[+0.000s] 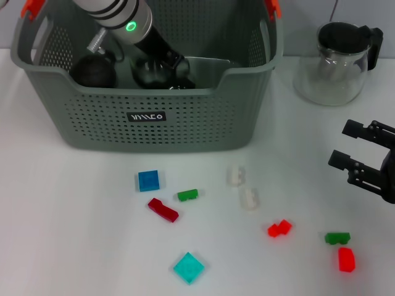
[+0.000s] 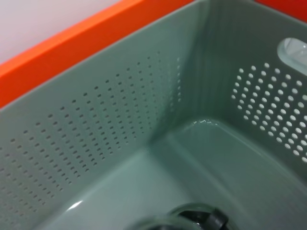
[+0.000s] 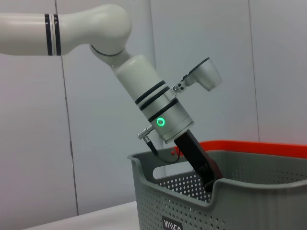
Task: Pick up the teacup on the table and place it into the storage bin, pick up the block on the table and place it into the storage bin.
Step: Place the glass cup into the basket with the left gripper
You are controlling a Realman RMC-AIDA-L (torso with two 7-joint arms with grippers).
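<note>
While left gripper (image 1: 162, 69) sits deep in the storage bin (image 1: 148, 132), teacup (image 1: 151, 73) apparently at its tip, I cannot tell the finger state; lifting early could drag the cup out. Right gripper (image 1: 349, 155) idles with fingers apart at the surface's right edge; blocks, like the blue block (image 1: 148, 180), wait in front of the bin.

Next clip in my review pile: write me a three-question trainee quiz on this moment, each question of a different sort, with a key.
1. True or false: the left gripper is lowered inside the large grey-green perforated plastic storage bin.
2. Which lies nearest the bin's front wall? A) flat blue square block B) turquoise square block C) red block
3. Fill in: the clear glass jug with a black lid stands on the white table to the robot's ____ of the bin.

Key: 1 true. 2 A. 3 right; the right gripper waits over the table below the jug in the head view.
</note>
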